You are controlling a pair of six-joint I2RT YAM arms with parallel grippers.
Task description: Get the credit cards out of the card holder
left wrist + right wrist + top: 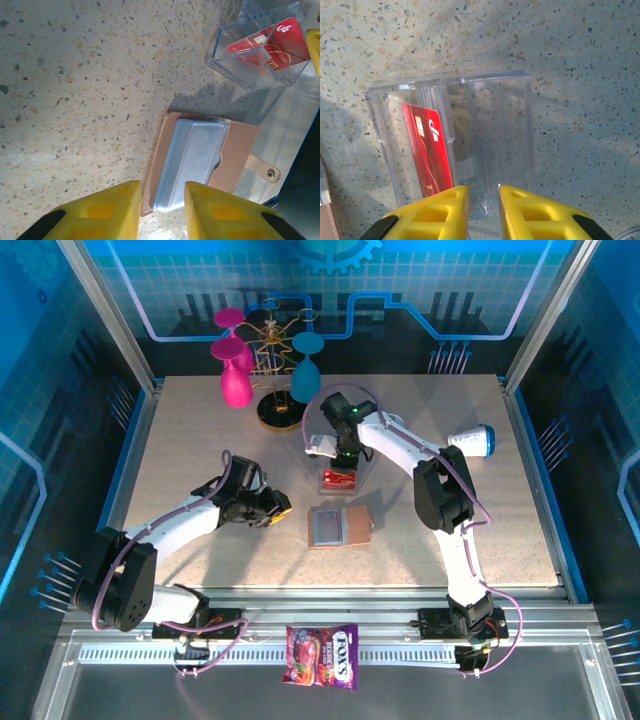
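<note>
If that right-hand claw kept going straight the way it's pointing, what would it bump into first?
Most likely the clear plastic box: the right gripper points at it, just beside the red card standing inside. Depth is unclear.

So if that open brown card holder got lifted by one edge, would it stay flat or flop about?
Probably it would flop: the card holder lies open like soft leather. Its clear sleeves are stacked loose, so they would likely fan out or sag. It looks thin and flat on the table, so pushed, it should slide rather than roll.
</note>
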